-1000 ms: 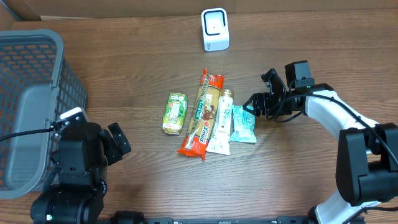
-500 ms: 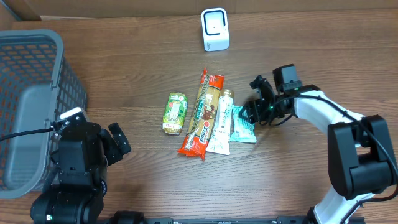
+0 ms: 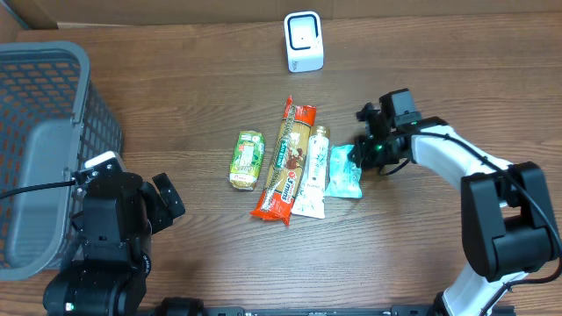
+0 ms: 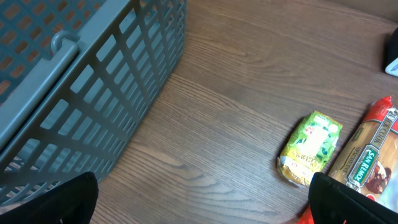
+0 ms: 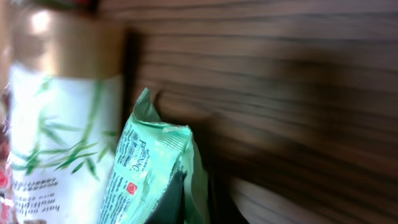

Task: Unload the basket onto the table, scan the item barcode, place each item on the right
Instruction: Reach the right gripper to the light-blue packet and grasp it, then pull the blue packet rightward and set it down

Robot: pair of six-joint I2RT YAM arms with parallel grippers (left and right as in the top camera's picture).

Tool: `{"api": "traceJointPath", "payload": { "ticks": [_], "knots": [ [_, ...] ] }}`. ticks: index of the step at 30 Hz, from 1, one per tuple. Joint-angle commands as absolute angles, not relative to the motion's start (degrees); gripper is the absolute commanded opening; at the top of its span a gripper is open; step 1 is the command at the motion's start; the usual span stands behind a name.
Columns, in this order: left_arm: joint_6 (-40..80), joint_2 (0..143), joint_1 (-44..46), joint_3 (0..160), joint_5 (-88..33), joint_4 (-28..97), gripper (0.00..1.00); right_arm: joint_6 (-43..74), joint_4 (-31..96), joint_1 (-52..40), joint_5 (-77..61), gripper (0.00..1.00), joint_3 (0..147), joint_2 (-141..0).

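- Closure is the change: your right end effector [image 3: 367, 151], spread wide a second ago, now clenches on the right edge of the mint-green packet [image 3: 343, 173].
- Packet lies on the table [image 3: 439, 79] beside the white tube [image 3: 311, 180], well apart from the scanner [image 3: 304, 41]; lifting it likely comes next.

Right pincer [image 3: 362, 151] at sachet [image 3: 344, 173] edge, on worktop [image 3: 439, 79]. Going left from pincer: sachet, tube [image 3: 312, 175] touching it, long packet [image 3: 285, 162] alongside, pouch [image 3: 247, 160] apart. Scanner [image 3: 304, 41] beyond pincer, to its left. Basket [image 3: 53, 53] far left.
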State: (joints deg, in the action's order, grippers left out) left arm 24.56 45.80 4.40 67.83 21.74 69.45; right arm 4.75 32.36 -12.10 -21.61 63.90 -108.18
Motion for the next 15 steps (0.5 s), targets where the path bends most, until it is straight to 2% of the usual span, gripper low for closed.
{"api": "traceJointPath", "payload": {
  "ticks": [1, 4, 6, 8, 10, 13, 15],
  "knots": [
    [25.8, 45.7, 4.3, 67.7, 22.4, 69.4, 1.0, 16.8, 34.9, -6.4, -17.1, 0.04, 66.6, -107.9],
    [25.8, 45.7, 4.3, 67.7, 22.4, 69.4, 0.99, 22.5, 38.0, -1.0, -22.7, 0.04, 67.8, -106.7],
    [25.8, 45.7, 4.3, 67.7, 22.5, 69.4, 1.0, 22.7, 40.1, 1.8, -27.2, 0.08, 67.9, -106.5],
    [25.8, 45.7, 4.3, 67.7, 22.4, 69.4, 1.0, 22.2, 46.0, 4.2, -28.8, 0.29, 67.9, -106.5],
    [25.8, 45.7, 4.3, 67.7, 22.5, 69.4, 1.0, 18.9, 50.9, 4.9, -28.8, 0.39, 67.9, -106.5],
    [25.8, 45.7, 4.3, 67.7, 22.5, 69.4, 1.0, 13.5, 56.6, 5.0, -28.8, 0.51, 67.9, -106.4],
    [25.8, 45.7, 4.3, 67.7, 22.4, 69.4, 0.99, 11.4, 58.7, 5.0, -28.7, 0.53, 68.8, -106.3]
  ]
}}
